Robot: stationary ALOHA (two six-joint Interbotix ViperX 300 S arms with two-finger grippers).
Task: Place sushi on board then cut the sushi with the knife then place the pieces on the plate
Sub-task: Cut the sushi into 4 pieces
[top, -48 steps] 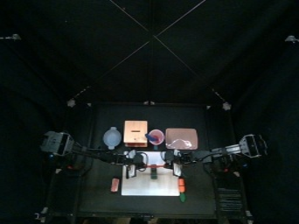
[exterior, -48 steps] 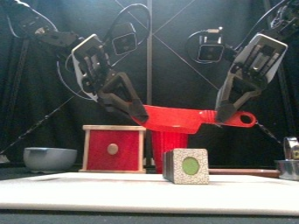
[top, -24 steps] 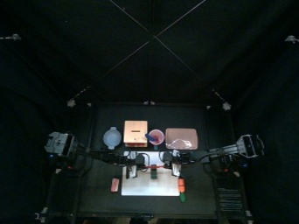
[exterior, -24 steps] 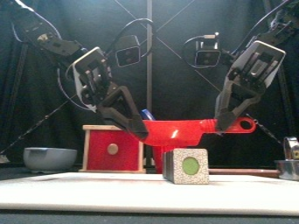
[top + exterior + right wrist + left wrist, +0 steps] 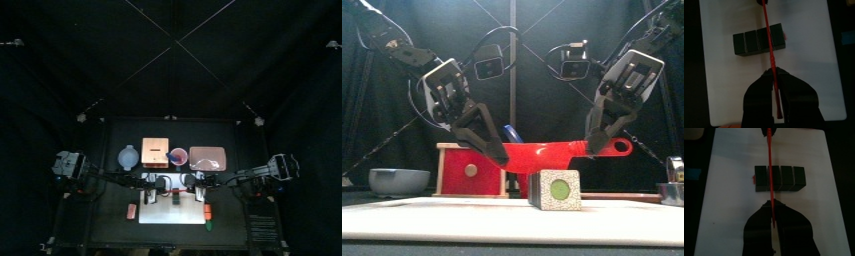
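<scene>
The sushi roll point(image 5: 556, 189) lies apparently uncut on the white board point(image 5: 436, 215), the left gripper point(image 5: 492, 150) and right gripper point(image 5: 592, 145) both clamp the red knife point(image 5: 543, 153) just above it, and cutting and plating on the far pink plate point(image 5: 206, 156) remain.

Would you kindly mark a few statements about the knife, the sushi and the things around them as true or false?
1. Both grippers hold one knife between them. True: the left gripper and the right gripper each have their jaws shut on an end of the red knife.
2. The sushi roll lies on the pink tray. False: the sushi roll lies on the white board.
3. The knife is above the sushi roll. True.
4. The blue-grey bowl stands on the board. False: the blue-grey bowl stands behind the board, beside the wooden box.
</scene>
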